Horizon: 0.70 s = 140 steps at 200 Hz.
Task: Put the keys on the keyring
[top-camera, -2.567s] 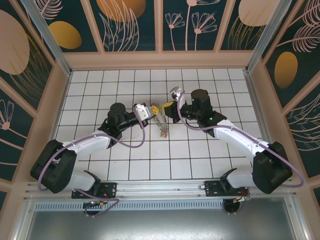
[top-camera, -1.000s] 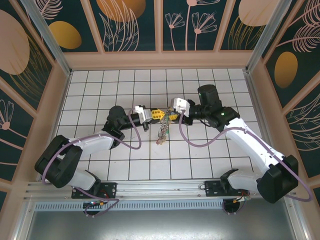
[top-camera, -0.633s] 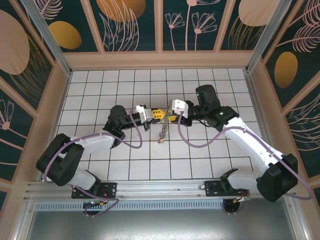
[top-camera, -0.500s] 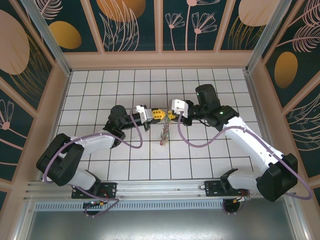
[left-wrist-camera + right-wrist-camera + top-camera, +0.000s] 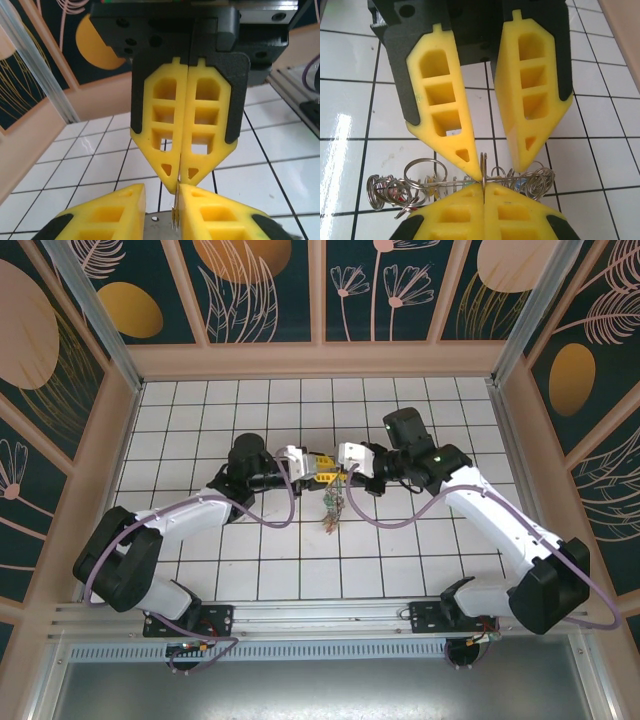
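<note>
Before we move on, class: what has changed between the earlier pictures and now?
The right gripper has shut on the key bunch, and the left gripper has opened. The grippers drew closer together. The bunch still hangs between them.

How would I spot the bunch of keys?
On the white tiled table, find the centre, where the left gripper and right gripper meet tip to tip. Just nearside of them is the bunch of keys: a small tangle of silver wire rings, the only loose metal there.
</note>
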### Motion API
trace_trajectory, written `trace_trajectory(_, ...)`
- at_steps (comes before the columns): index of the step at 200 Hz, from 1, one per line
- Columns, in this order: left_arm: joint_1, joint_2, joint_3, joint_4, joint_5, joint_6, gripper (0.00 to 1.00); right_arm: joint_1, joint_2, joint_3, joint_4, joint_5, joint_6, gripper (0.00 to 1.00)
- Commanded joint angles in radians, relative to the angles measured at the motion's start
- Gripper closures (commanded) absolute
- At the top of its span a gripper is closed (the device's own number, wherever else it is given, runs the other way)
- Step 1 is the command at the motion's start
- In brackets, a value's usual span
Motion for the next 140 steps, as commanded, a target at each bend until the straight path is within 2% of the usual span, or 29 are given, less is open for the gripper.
trace_trajectory(1, -0.006, -0.01, 0.041, -0.213, 0.012, 0.132, 0.78, 0.018, 0.005, 0.057, -0.047, 0.031, -0.038, 1.0)
trace_trajectory(35, -0.006, 0.009, 0.067, -0.29, 0.003, 0.185, 0.82, 0.019, 0.001, 0.058, -0.026, 0.017, -0.02, 1.0)
trace_trajectory(70, -0.005, 0.012, 0.079, -0.288, -0.026, 0.186, 0.96, 0.024, 0.011, 0.064, -0.024, 0.014, -0.017, 1.0)
trace_trajectory(88, -0.005, 0.012, 0.079, -0.262, -0.024, 0.163, 0.94, 0.029, 0.019, 0.066, -0.025, 0.016, -0.015, 1.0)
trace_trajectory(112, -0.005, 0.011, 0.071, -0.214, -0.004, 0.12, 0.81, 0.03, 0.022, 0.063, -0.02, 0.014, -0.008, 1.0)
trace_trajectory(140, -0.005, 0.008, 0.067, -0.205, 0.008, 0.103, 0.8, 0.032, 0.024, 0.059, -0.022, 0.025, -0.007, 1.0)
